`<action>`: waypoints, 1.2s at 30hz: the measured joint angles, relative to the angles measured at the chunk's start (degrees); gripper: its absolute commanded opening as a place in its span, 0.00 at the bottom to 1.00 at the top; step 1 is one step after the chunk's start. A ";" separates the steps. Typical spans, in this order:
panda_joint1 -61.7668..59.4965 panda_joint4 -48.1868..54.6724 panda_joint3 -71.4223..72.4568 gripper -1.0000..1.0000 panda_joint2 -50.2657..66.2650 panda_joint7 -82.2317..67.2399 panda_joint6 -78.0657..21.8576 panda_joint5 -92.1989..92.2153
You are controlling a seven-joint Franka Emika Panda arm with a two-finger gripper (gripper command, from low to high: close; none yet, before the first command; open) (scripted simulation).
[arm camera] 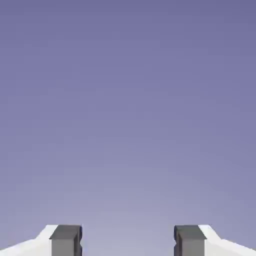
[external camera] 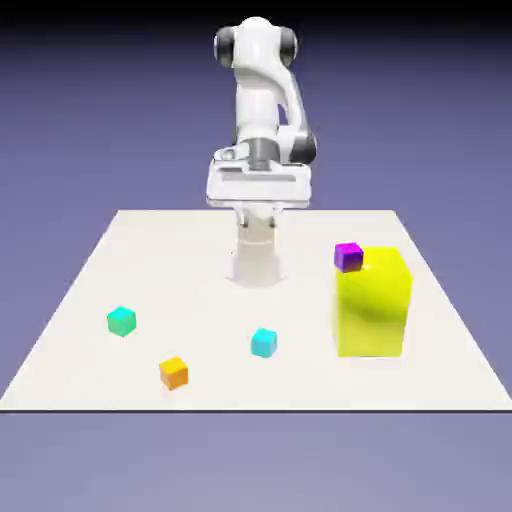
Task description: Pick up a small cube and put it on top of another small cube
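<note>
Gripper (arm camera: 128, 241): two blunt, dark grey finger tips on white, wedge-shaped fingers stand wide apart in the hand view, with nothing between them; it holds and touches nothing.
Hand view: only smooth blue-violet backdrop fills the gap and everything beyond the tips.
Hand in the exterior view (external camera: 259, 184): a flat white bar with a grey band, held high above the table near the robot's base; the finger tips themselves are hard to make out from here.
Arm (external camera: 262, 90): glossy white rounded links with dark grey joint caps, folded back over a short white pedestal at 12 o'clock on the table.
Table (external camera: 200, 250): flat, matt, off-white slab.
Cyan cube (external camera: 264, 342): small, plain-faced, near the table's middle toward 6 o'clock, standing free.
Orange cube (external camera: 174, 373): small, at about 7 o'clock, close to the near edge.
Teal-green cube (external camera: 121, 321): small, at about 8 o'clock, well apart from the orange one.
Yellow block (external camera: 374, 302): much larger, smooth box with a soft sheen, at about 4 o'clock.
Purple cube (external camera: 348, 256): small, at the yellow block's upper corner toward the arm; it rests on top.
</note>
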 measured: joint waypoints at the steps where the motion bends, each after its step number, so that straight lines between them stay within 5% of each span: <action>1: -1.66 0.98 -0.60 0.50 2.08 -0.69 -1.51 -0.09; 21: -34.81 20.60 -12.55 0.50 43.61 -14.51 -31.65 -1.86; 27: -37.24 20.67 -11.13 0.50 52.88 -16.12 -23.75 0.09; 28: -37.51 20.61 -10.85 0.00 54.24 -16.33 -22.33 0.42; 36: -32.82 21.60 -10.05 0.00 41.96 -12.14 -35.40 -0.55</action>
